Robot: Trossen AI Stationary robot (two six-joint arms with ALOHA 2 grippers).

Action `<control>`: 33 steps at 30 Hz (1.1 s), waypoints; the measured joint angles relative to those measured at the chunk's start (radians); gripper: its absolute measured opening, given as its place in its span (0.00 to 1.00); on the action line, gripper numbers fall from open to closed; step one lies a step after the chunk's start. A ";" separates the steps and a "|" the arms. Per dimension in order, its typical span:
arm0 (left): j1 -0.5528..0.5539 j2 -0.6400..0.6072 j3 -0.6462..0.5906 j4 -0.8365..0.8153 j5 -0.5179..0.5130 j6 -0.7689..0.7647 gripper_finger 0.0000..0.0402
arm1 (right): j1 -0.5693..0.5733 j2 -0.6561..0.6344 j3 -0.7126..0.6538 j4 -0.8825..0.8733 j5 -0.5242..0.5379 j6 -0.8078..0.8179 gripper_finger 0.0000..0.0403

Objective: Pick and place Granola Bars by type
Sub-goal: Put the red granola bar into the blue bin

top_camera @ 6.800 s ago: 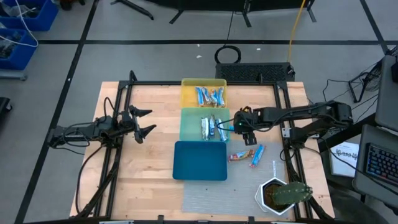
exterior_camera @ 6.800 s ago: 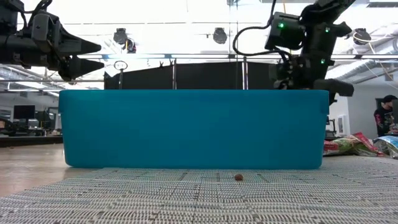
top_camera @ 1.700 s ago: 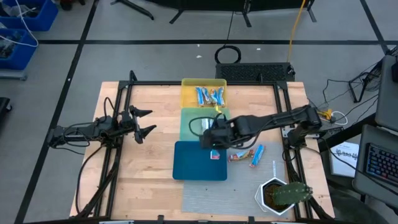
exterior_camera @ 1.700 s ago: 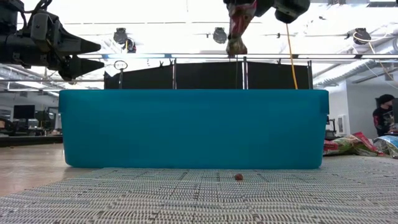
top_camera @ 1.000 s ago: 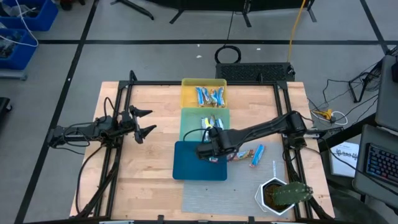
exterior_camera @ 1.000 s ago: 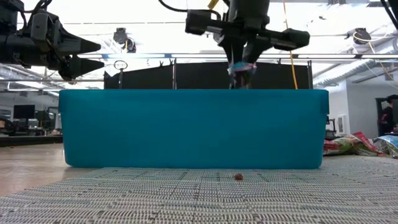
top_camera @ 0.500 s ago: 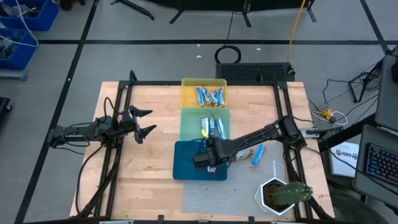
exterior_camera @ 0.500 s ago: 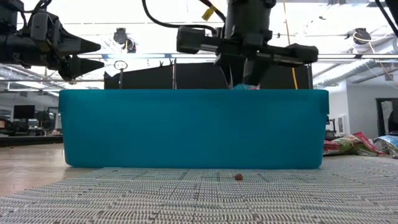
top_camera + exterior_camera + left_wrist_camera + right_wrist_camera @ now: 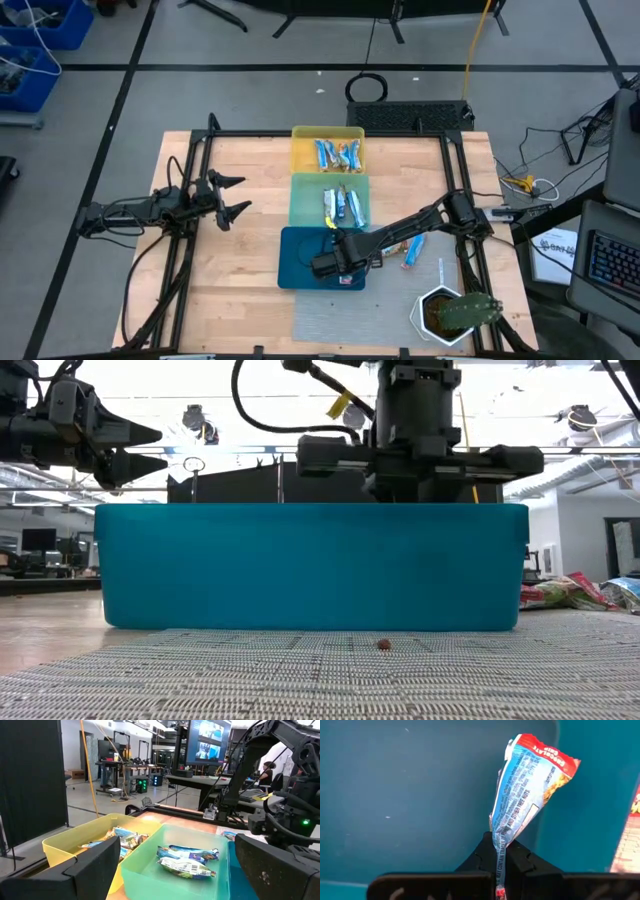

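My right gripper (image 9: 500, 851) is down inside the blue tray (image 9: 300, 262), shut on a granola bar (image 9: 527, 790) with a blue-and-white wrapper and a red end. In the low view the tray wall (image 9: 310, 565) hides its fingers and the bar. More granola bars lie in the green tray (image 9: 338, 203) and the yellow tray (image 9: 336, 153). Two others lie on the table right of the blue tray (image 9: 413, 248). My left gripper (image 9: 234, 196) waits open over the table's left side. My right gripper pinches the bar's flat sealed end (image 9: 498, 845) between its two fingers. The fingers come from above, pointing down into the blue tray. The bar hangs below them with its red end (image 9: 545, 757) lowest. Whether that end touches the tray floor I cannot tell.
A potted plant (image 9: 455, 312) stands at the table's near right corner. A grey mat (image 9: 340, 320) lies in front of the blue tray, with a small crumb (image 9: 383, 645) on it. Black frame rails (image 9: 190, 230) run along both sides of the table.
My right gripper has moved toward the table's near edge and down. It has carried the bar from above the blue tray's rim to below it, out of sight in the low view. The gripper, open earlier, has shut on the bar.
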 joint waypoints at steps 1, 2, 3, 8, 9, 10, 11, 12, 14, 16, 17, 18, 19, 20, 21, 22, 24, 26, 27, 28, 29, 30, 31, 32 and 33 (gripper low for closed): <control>0.000 0.000 0.000 0.000 0.000 0.000 0.98 | -0.001 0.000 -0.006 0.001 -0.005 0.000 0.00; 0.000 0.000 0.000 0.000 0.000 0.000 0.98 | -0.001 -0.001 -0.014 0.005 -0.006 0.000 0.00; 0.000 0.000 0.000 0.000 0.000 0.000 0.98 | -0.001 -0.002 -0.023 0.010 -0.008 0.000 0.00; 0.000 0.000 0.000 0.000 0.000 0.000 0.98 | -0.009 -0.001 -0.055 0.023 -0.029 -0.004 0.00; 0.000 0.000 0.000 0.000 0.000 0.000 0.98 | -0.011 -0.001 -0.062 0.022 -0.030 -0.007 0.00; 0.000 0.000 0.000 0.000 0.000 0.000 0.98 | -0.013 -0.001 -0.068 0.025 -0.030 -0.010 0.00; 0.000 0.000 0.000 0.000 0.000 0.000 0.98 | -0.015 -0.001 -0.072 0.028 -0.031 -0.012 0.00; 0.000 0.000 0.000 0.000 0.000 0.000 0.98 | -0.018 -0.001 -0.074 0.033 -0.031 -0.012 0.00; 0.000 0.000 0.000 0.000 0.000 0.000 0.98 | -0.020 -0.001 -0.074 0.039 -0.030 -0.011 0.00; 0.000 0.000 0.000 0.000 0.000 0.000 0.98 | -0.020 -0.001 -0.074 0.038 -0.029 -0.011 0.02; 0.000 0.000 0.000 0.000 0.000 0.000 0.98 | -0.020 -0.001 -0.075 0.038 -0.029 -0.011 0.03; 0.000 0.000 0.000 0.000 0.000 0.000 0.98 | -0.020 -0.001 -0.075 0.037 -0.030 -0.011 0.04; 0.000 0.000 0.000 0.000 0.000 0.000 0.98 | -0.020 -0.001 -0.075 0.037 -0.030 -0.011 0.06; 0.000 0.000 0.000 0.000 0.000 0.000 0.98 | -0.020 -0.001 -0.075 0.034 -0.030 -0.008 0.07; 0.000 0.000 0.000 0.000 0.000 0.000 0.98 | -0.020 -0.001 -0.075 0.031 -0.030 -0.004 0.09; 0.000 0.000 0.000 0.000 0.000 0.000 0.98 | -0.020 -0.001 -0.075 0.030 -0.030 -0.002 0.11; 0.000 0.000 0.000 0.000 0.000 0.000 0.98 | -0.022 -0.001 -0.075 0.031 -0.030 -0.003 0.15; 0.000 0.000 0.000 0.000 0.000 0.000 0.98 | -0.024 -0.001 -0.075 0.030 -0.030 -0.003 0.20; 0.000 0.000 0.000 0.000 0.000 0.000 0.98 | -0.025 -0.001 -0.075 0.030 -0.030 -0.003 0.23; 0.000 0.000 0.000 0.000 0.000 0.000 0.98 | -0.025 -0.001 -0.075 0.030 -0.030 -0.003 0.26; 0.000 0.000 0.000 0.000 0.000 0.000 0.98 | -0.027 -0.001 -0.075 0.030 -0.030 -0.003 0.28; 0.000 0.000 0.000 0.000 0.000 0.000 0.98 | -0.027 -0.001 -0.075 0.030 -0.030 -0.003 0.31; 0.000 0.000 0.000 0.000 0.000 0.000 0.98 | -0.027 -0.002 -0.075 0.031 -0.031 -0.002 0.33; 0.000 0.000 0.000 0.000 0.000 0.000 0.98 | -0.027 -0.005 -0.075 0.030 -0.032 0.000 0.36; 0.000 0.000 0.000 0.000 0.000 0.000 0.98 | -0.027 -0.009 -0.075 0.027 -0.032 0.006 0.37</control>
